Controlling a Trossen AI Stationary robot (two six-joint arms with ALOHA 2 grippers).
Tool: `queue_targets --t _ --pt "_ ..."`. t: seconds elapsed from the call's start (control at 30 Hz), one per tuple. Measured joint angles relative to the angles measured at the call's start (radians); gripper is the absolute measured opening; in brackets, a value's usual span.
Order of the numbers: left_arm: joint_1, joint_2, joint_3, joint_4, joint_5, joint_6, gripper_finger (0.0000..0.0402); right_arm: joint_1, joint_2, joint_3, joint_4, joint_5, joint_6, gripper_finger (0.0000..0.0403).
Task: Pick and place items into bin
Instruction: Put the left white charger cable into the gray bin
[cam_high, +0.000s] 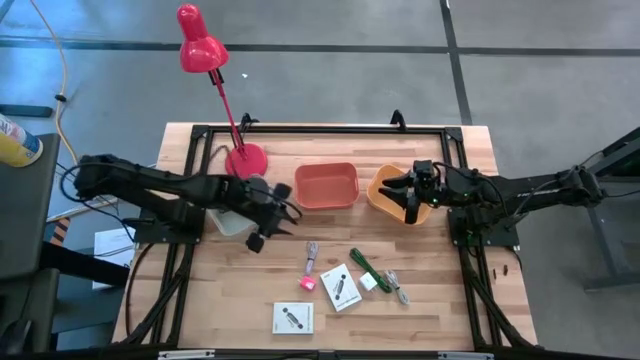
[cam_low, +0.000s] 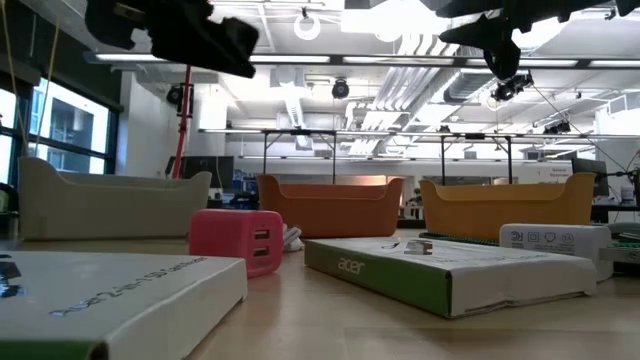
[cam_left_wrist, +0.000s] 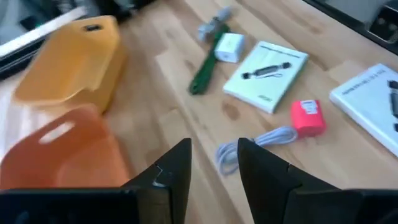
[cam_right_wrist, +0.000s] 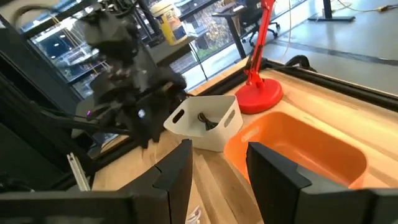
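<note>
I read "acer" on the green edge of the flat white box (cam_low: 440, 268); print on other boxes stays illegible to me.

Left gripper (cam_high: 268, 222) raised mid-table, fingers parted and empty, right gripper (cam_high: 414, 196) likewise, well apart

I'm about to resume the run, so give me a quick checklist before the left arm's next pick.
1. Left gripper empty, fingers apart: ok.
2. Right gripper over the yellow bin, away from the items: ok.
3. Pink block and grey cable lie free on the table: ok.
4. White bin already holds a black cable: ok.
5. Red bin unobstructed: ok.
</note>
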Motion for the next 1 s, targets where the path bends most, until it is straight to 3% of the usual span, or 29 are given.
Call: queue_targets --t 0.1,0.2,0.47,0.73,1.0 --pt "-0.032 0.097 0.077 -0.057 0.0 -0.021 0.0127 0.0 0.0 0.0 -0.007 -0.002 0.004 0.0142" --pt "-0.054 0.186 0.154 -0.135 -0.005 -0.143 0.0128 0.0 0.0 0.0 -0.025 -0.002 0.017 0.0142" --pt "-0.109 0.352 0.256 -0.186 -0.013 -0.672 0.011 0.034 0.0 0.0 -0.129 -0.029 0.003 0.0142" --pt "-0.206 0.405 0.29 -0.189 -0.222 -1.097 0.0075 0.113 0.0 0.0 -0.203 -0.052 -0.09 0.0142" --pt "-0.29 0.436 0.29 -0.092 -0.346 -1.319 0.0035 0.176 0.0 0.0 -0.265 -0.048 -0.15 0.0142"
